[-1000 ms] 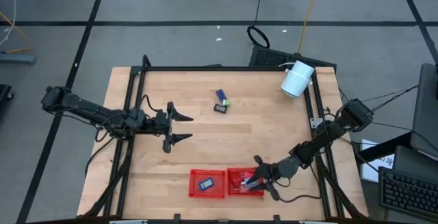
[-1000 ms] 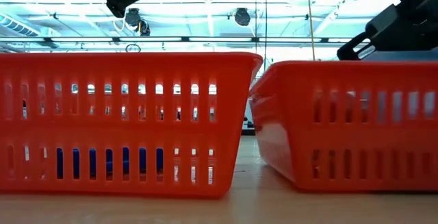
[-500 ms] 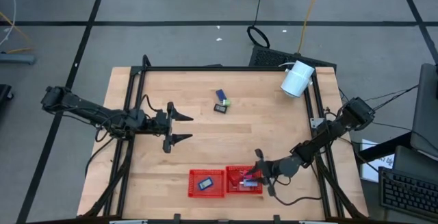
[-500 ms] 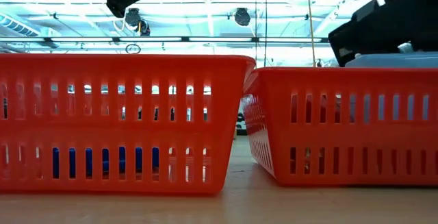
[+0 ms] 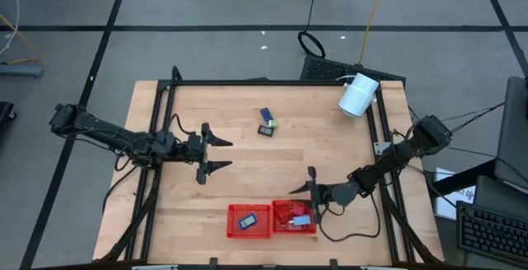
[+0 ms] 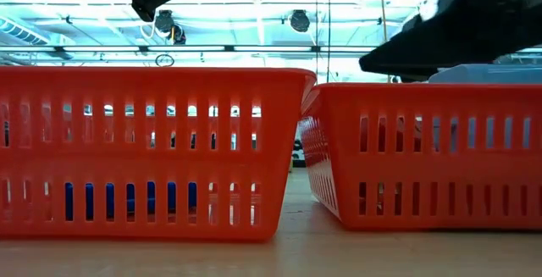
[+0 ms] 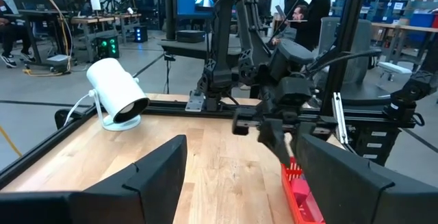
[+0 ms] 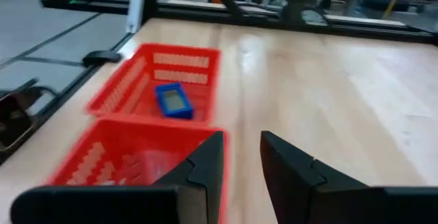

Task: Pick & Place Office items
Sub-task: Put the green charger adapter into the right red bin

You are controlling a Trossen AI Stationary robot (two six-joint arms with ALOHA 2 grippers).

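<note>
Lying on the pale wooden tabletop (image 5: pixel 247 163) at its near edge, 2 red mesh trays (image 5: pixel 250 221) with slotted plastic walls are seen side by side. A flat dark blue block (image 8: pixel 172 101) with a grey face rests in the left tray. Red and light blue pieces (image 5: pixel 298 216) are heaped in the right tray (image 5: pixel 294 218). A small cluster of blocky items (image 5: pixel 266 122), dark blue, black and green, sits toward the far middle of the table. The right gripper (image 5: pixel 309 189) is held just beyond the far edge of the right tray, its dark fingers slightly apart and empty. The left gripper (image 5: pixel 216 154) is parked at the left of the table, jaws wide apart, well clear of every item. A smooth white cylinder (image 5: pixel 358 95) lies at the far right corner.
</note>
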